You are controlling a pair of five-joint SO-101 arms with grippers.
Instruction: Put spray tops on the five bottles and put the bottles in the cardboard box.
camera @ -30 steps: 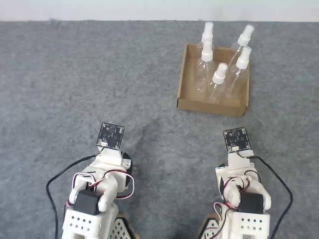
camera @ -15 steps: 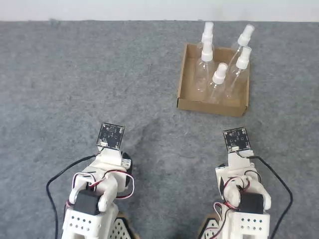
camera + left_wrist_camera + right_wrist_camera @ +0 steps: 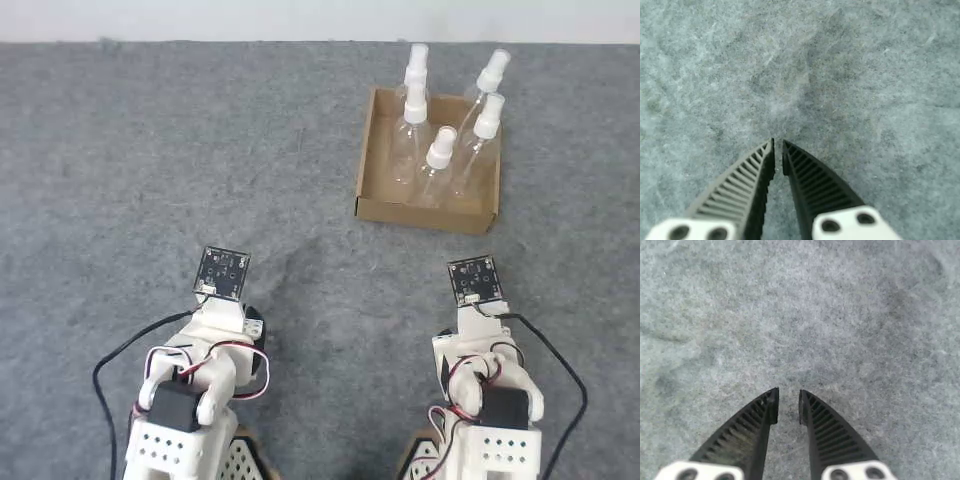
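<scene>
**Five capped bottles sitting in the box, both claws hanging far back from it**

The cardboard box (image 3: 425,215) is sitting on the far side of the grey felt mat (image 3: 150,150). The five bottles (image 3: 412,140) are standing in it, packed close together. Each one is wearing a white spray top (image 3: 443,146).

Both arms are resting folded at the near edge of the table, well apart from the box. One arm (image 3: 485,385) is sitting roughly in line with the box, and the other arm (image 3: 205,370) is off to the side.

The left gripper (image 3: 778,142) is hanging over bare felt, its ribbed fingers (image 3: 747,185) drawn in to a thin slit and gripping nothing. The right gripper (image 3: 788,391) is doing the same over its own patch of felt, with a slightly wider but narrow gap, and it is carrying nothing.
</scene>
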